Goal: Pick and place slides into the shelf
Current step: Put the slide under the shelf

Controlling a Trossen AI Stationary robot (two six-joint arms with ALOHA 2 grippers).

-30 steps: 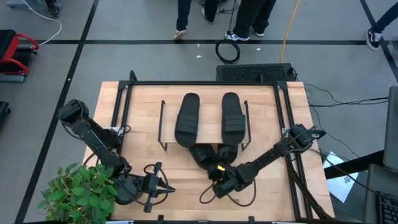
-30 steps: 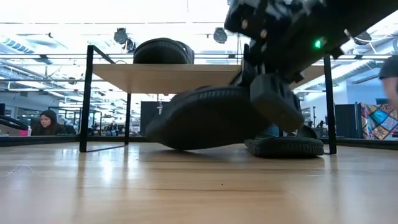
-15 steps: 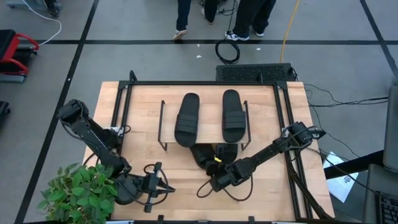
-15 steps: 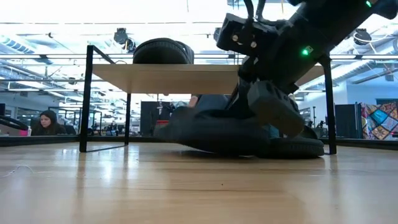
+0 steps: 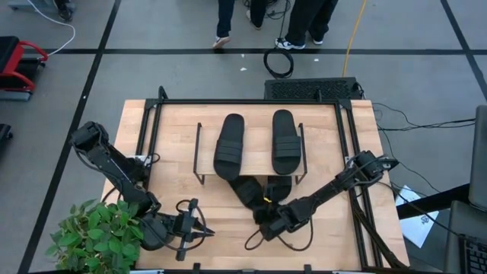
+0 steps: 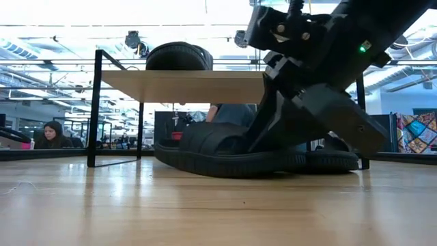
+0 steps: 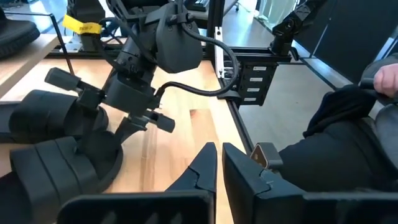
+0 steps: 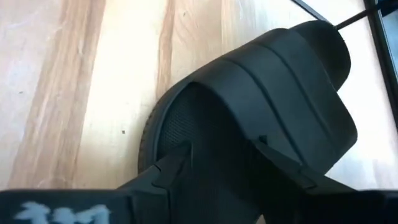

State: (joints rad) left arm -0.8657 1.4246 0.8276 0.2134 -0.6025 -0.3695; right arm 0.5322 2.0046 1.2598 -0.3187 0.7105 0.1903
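With two slides (image 5: 229,144) on the shelf (image 5: 207,129) top and two below, the right pincer (image 5: 268,221), spread at the near-left slide (image 6: 218,152) lying half out on the counter (image 6: 205,212), could drag it back out when retreating; the left pincer (image 7: 216,163) waits pressed together, near left.

A robotics lab: taped grey floor (image 5: 152,76), framed wooden table (image 5: 175,129), cables (image 5: 278,62), seated person (image 6: 52,133) behind.
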